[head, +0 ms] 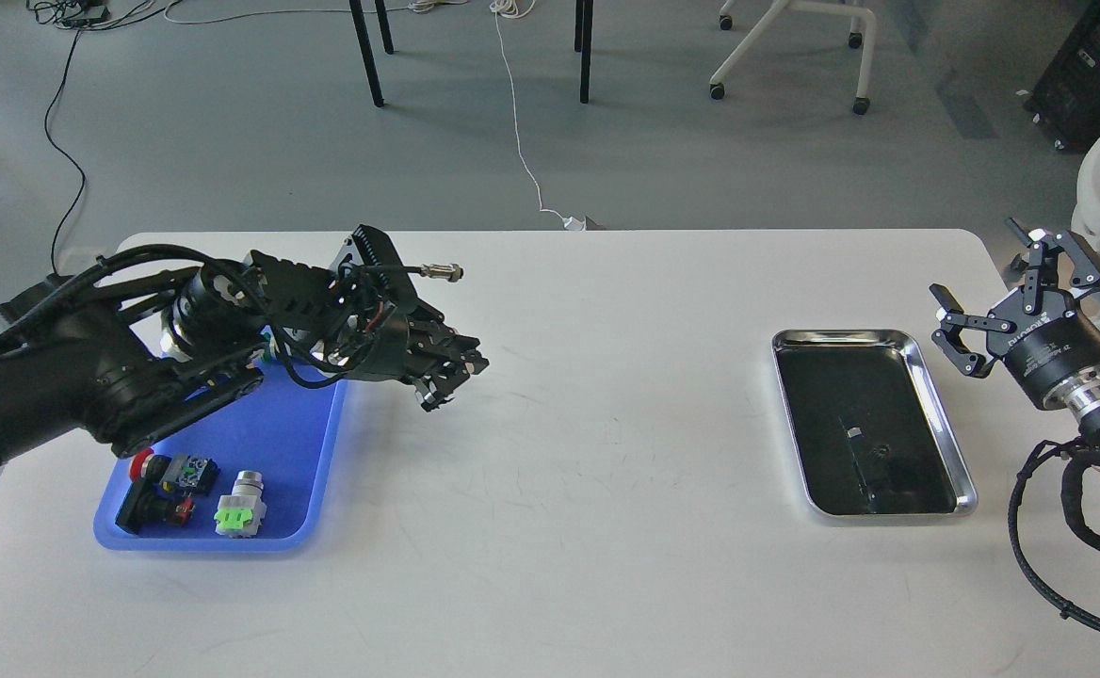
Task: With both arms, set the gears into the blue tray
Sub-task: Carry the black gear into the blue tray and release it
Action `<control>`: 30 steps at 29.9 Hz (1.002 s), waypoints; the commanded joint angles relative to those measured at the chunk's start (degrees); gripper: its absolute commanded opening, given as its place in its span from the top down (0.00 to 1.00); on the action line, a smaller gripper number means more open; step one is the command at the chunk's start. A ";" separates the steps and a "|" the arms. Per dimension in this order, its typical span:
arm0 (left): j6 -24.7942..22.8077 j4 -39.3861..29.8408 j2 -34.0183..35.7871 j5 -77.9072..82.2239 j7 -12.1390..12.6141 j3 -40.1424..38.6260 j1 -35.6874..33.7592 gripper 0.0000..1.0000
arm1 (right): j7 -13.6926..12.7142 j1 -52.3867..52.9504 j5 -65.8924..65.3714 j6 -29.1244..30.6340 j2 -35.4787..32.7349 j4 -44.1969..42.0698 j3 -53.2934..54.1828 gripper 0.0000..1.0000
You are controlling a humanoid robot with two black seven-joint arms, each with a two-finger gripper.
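Observation:
My left gripper (456, 381) hangs above the table just right of the blue tray (300, 452). Its fingers are closed together on a gear, which is too small and dark to make out between them. The left arm stretches over the tray's far half and hides it. Another tiny black gear (880, 450) lies on the dark bottom of the steel tray (946, 424). Off the table's right edge, beyond that steel tray, my right gripper (978, 266) is raised with its fingers spread wide and nothing between them.
Several coloured push-button switches (239, 508) lie in the near part of the blue tray. The white table (606, 490) spans the view between the two trays. Chair legs and cables are on the floor behind it.

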 commanded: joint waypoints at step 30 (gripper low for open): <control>-0.09 1.58 18.33 0.00 0.01 -2.97 12.94 0.83 | 0.00 0.00 -0.18 0.00 1.07 -0.05 -0.14 0.02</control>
